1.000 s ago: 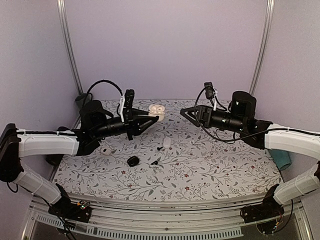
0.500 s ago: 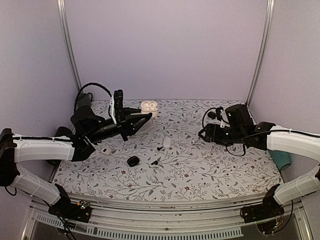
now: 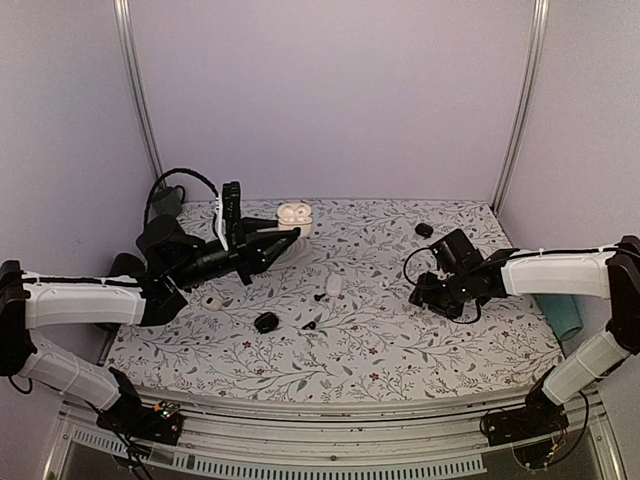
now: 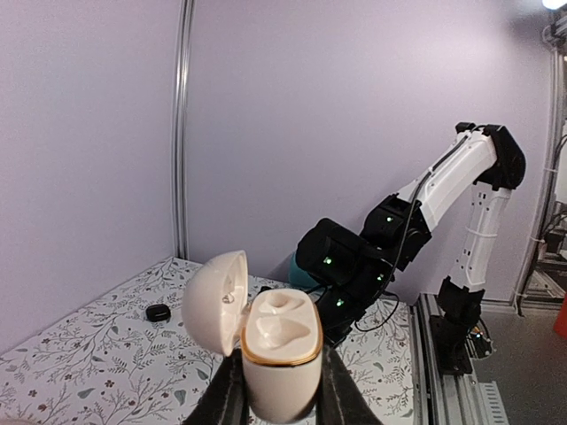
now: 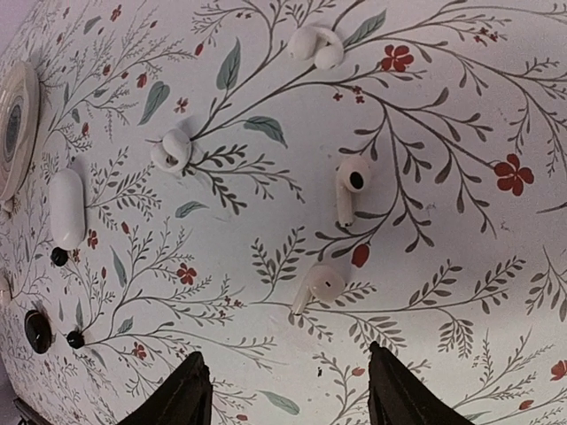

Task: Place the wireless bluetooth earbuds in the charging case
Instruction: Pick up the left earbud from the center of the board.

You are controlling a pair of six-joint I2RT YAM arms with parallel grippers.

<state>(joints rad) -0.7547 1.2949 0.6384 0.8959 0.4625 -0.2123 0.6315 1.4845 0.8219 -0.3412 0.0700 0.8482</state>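
Four earbuds [image 5: 348,188] clear from right wrist; case [image 4: 279,350] in left hand [image 4: 282,394].

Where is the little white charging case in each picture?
Top external: the charging case is left of centre, over the far side of the table, lid open, held in the left gripper.
Left wrist: bottom centre, big and close, pinched between the fingers.
Right wrist: not in it; only loose earbuds on the table.
Shared landmark: the flowered table cover, seen in all three views.
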